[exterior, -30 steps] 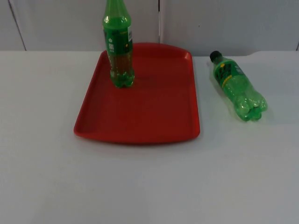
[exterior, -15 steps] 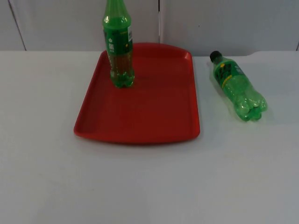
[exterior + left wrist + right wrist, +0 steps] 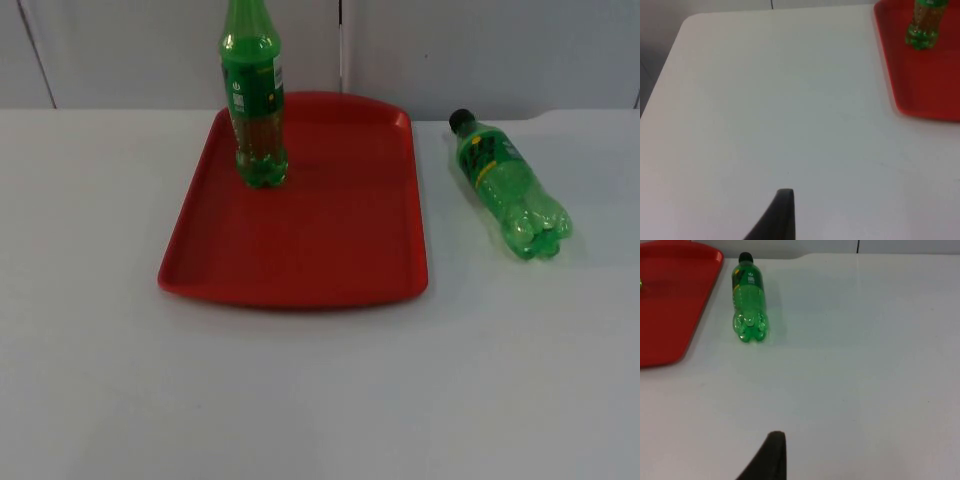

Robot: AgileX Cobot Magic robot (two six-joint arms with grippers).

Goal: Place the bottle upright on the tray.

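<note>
A red tray [image 3: 320, 230] lies on the white table, left of centre. One green bottle [image 3: 254, 110] stands upright on the tray's far left part. A second green bottle [image 3: 508, 185] lies on its side on the table right of the tray, black cap towards the wall. My left gripper [image 3: 783, 216] waits over bare table well to the left of the tray [image 3: 925, 85] and the standing bottle [image 3: 922, 27]. My right gripper [image 3: 771, 456] waits over bare table, well short of the lying bottle [image 3: 748, 302] and apart from the tray [image 3: 670, 305].
The grey partition wall [image 3: 450, 50] closes the table just behind the tray and the bottles. The table's left edge and rounded corner [image 3: 682, 25] show in the left wrist view. Wide bare table [image 3: 320, 400] lies in front of the tray.
</note>
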